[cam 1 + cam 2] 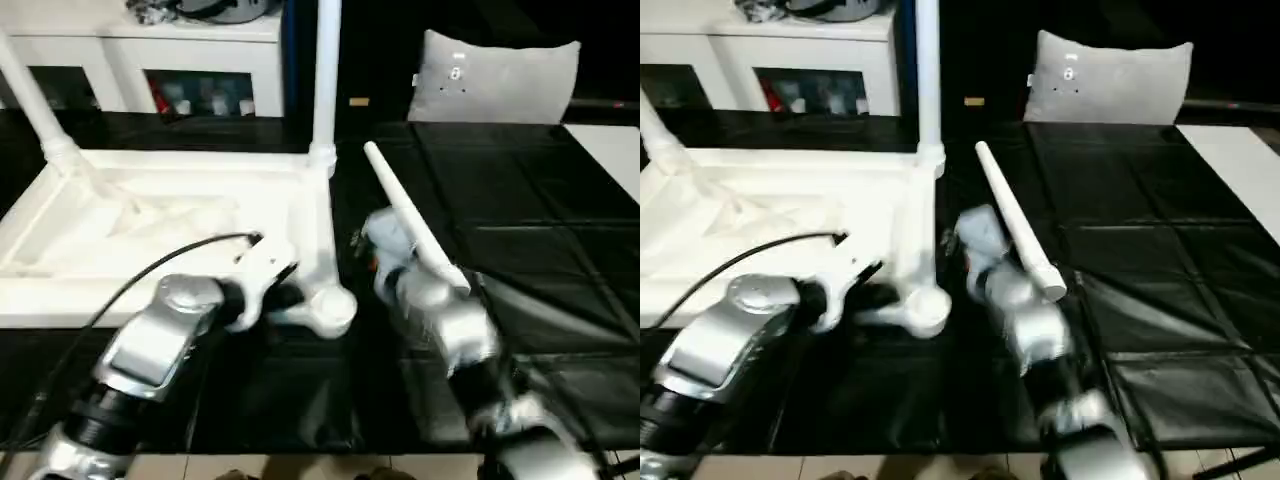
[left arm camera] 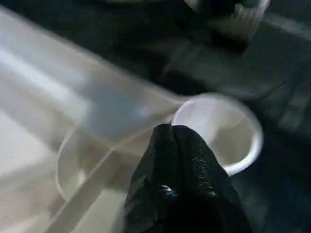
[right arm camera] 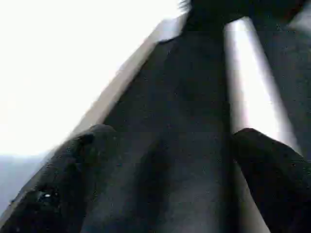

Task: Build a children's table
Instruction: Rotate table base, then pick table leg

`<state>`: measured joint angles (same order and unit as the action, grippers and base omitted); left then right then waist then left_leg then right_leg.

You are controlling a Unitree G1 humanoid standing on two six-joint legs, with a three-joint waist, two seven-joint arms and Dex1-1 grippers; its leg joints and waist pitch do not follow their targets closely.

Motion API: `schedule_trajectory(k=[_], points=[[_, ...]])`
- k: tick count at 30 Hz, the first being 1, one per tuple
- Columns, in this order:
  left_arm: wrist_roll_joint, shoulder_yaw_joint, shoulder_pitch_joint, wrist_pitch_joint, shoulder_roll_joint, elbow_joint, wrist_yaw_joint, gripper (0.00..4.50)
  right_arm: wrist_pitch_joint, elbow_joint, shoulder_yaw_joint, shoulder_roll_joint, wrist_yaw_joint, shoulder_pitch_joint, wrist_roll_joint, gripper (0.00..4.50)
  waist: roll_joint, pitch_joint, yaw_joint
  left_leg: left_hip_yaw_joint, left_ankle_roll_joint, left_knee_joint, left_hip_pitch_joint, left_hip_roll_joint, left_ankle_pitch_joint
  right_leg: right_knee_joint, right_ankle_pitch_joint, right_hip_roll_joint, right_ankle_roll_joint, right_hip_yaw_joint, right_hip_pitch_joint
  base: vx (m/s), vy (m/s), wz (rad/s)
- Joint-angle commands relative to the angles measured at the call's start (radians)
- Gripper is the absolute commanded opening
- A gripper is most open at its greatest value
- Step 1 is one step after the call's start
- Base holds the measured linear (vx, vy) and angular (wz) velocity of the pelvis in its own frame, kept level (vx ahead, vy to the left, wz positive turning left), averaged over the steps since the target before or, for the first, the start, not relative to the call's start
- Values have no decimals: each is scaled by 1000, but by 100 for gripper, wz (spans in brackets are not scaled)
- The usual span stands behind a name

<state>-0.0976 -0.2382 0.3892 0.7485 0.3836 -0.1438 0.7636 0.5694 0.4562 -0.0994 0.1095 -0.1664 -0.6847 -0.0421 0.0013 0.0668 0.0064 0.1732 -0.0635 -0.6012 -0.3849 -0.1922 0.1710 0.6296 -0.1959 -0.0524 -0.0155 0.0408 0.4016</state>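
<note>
— Left wrist view first: what are your fingers doing?

— My left gripper (image 2: 177, 145) has its two black fingers pressed together with nothing between them, the tips hovering just over the rim of the near corner socket (image 2: 228, 133) of the table top (image 1: 150, 230). From the head, my left forearm comes up from the lower left and angles inward, wrist bent toward that socket, a black cable (image 1: 150, 265) arching over it.

— And the right?

— My right gripper (image 3: 165, 145) is spread wide; I see one black finger at each side with dark mat (image 1: 540, 250) between them, and a white edge running past. I can't tell whether the leg beside them is touched. My right forearm rises from the lower right and points forward and inward, blurred.

— Where are the table parts?

— The top lies upside down on the mat, at my left. Two legs already stand in its far sockets: one upright (image 1: 325, 80), one leaning (image 1: 35, 100). A loose leg (image 1: 410, 215) slants across the mat just above my right wrist, thick end toward me. A pillow (image 1: 495, 80) and a white cabinet (image 1: 190, 60) sit behind.
</note>
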Motion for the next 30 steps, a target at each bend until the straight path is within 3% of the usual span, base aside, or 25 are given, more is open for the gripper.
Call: schedule_trajectory(k=[1,4,5,6,10,11,13,16,17,19,20,22,30], points=[[-15,21,-6,8,21,-29,12,46,61,11,24,16,-15,-8,-4,450,12,-71,1,-8,-43,65,22,-23,234,-78,-181,-60,-177,-44,-46,0,0,0],[-30,17,-26,14,59,-76,27,87,103,98,52,58,-53,-84,18,450,9,-75,2,-7,-40,61,20,-22,206,-74,-159,-62,-180,-45,-48,0,0,0],[-33,17,-32,20,70,-94,33,87,115,149,53,75,-59,-113,18,450,-2,-75,-2,-6,-34,61,15,-22,192,-73,-149,-61,-189,-43,-50,0,0,0],[-35,18,-36,24,77,-105,36,86,123,183,53,87,-64,-132,17,450,5,-75,-2,-7,-34,59,17,-23,188,-71,-143,-61,-201,-42,-49,0,0,0],[-44,21,-44,37,89,-142,59,102,172,313,62,114,-76,-197,30,450,4,-76,-1,-5,-30,56,18,-23,176,-69,-135,-61,-210,-41,-49,0,0,0],[-52,20,-43,43,88,-152,56,102,179,345,60,123,-88,-211,24,450,-2,-73,1,-3,-25,56,15,-23,178,-70,-138,-62,-211,-42,-49,0,0,0],[-68,18,-40,46,88,-164,51,102,176,416,83,131,-147,-236,44,450,0,-75,2,-3,-25,55,16,-24,177,-70,-137,-63,-215,-41,-49,0,0,0],[-77,15,-39,54,86,-171,47,117,179,487,91,139,-192,-259,59,414,0,-76,3,-2,-19,54,15,-25,177,-69,-138,-64,-221,-41,-50,0,0,0],[-79,14,-40,56,86,-173,47,117,178,502,90,141,-198,-263,60,408,-12,-77,0,-1,-16,53,14,-25,173,-70,-137,-62,-224,-40,-51,0,0,0],[-80,11,-44,62,87,-180,47,117,184,567,98,147,-218,-287,64,390,-5,-76,2,-2,-14,53,16,-25,167,-68,-145,-65,-229,-40,-49,0,0,0],[-80,11,-45,64,88,-183,49,117,176,587,97,149,-218,-294,64,375,-13,-74,1,0,-12,52,14,-25,178,-72,-162,-63,-227,-39,-49,0,0,0],[-81,11,-46,65,89,-186,50,117,171,607,97,152,-217,-302,64,364,-9,-74,2,-1,-13,52,15,-26,176,-70,-171,-67,-227,-40,-49,0,0,0],[-106,4,-47,83,111,-203,57,117,181,715,66,166,-308,-348,30,299,-11,-75,3,-1,-6,51,13,-27,166,-68,-160,-66,-233,-38,-48,0,0,0]])
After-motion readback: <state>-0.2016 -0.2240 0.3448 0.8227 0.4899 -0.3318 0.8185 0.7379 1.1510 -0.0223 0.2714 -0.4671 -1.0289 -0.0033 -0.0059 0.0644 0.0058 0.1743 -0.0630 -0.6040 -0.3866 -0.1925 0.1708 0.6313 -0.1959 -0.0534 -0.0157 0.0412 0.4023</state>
